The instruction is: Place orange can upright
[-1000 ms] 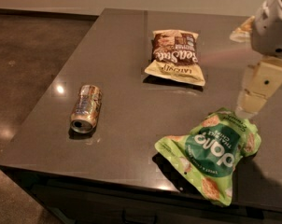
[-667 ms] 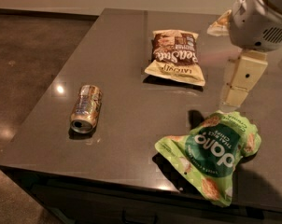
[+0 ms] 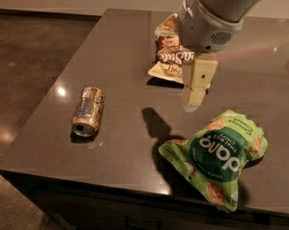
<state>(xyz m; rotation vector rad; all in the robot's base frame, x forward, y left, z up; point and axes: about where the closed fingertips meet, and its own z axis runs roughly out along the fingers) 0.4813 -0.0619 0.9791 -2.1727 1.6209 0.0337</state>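
The orange can [image 3: 88,110] lies on its side on the dark table [image 3: 125,56], near the left front edge, its silver top toward the front. My gripper [image 3: 194,96] hangs above the table's middle, right of the can and well apart from it, just above and left of the green bag. It holds nothing that I can see.
A green snack bag [image 3: 218,155] lies at the front right. A brown snack bag [image 3: 171,56] lies at the back centre, partly hidden behind my arm [image 3: 211,13]. The table's left edge drops to a dark floor [image 3: 25,66].
My arm and gripper have moved left across the table, from the right edge toward the middle and in front of the brown bag. The can and bags have not moved.
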